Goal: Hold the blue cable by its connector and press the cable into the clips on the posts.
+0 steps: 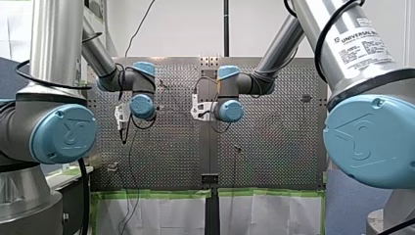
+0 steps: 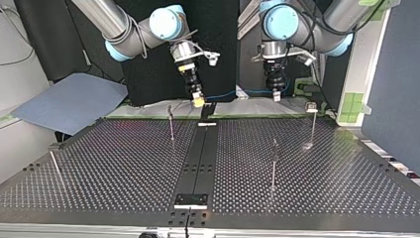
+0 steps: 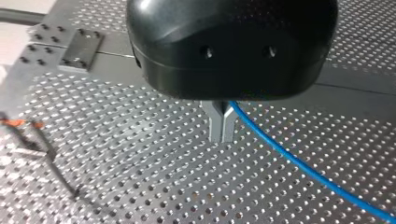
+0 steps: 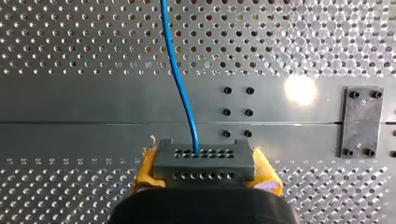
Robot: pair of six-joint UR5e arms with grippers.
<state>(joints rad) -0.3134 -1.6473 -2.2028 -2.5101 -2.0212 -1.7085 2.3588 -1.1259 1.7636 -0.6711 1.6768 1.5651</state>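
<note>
In the top view the blue cable (image 2: 229,93) hangs between my two grippers above the table's far edge. My right gripper (image 2: 197,100), at that view's left, has yellow pads. In the right wrist view it (image 4: 203,169) is shut on the grey connector (image 4: 203,158), and the cable (image 4: 180,79) runs away ahead of it over the perforated table. My left gripper (image 2: 276,95) is at the top view's right. Its metal fingers (image 3: 215,126) are shut on the cable (image 3: 299,161), which trails off beside them.
Thin posts with clips stand on the perforated table (image 2: 124,163): one (image 2: 171,124) near the middle strip, one (image 2: 274,163) further forward, one (image 2: 312,121) at the far right, one (image 2: 54,163) at the left. A blue sheet (image 2: 69,101) lies off the table's left.
</note>
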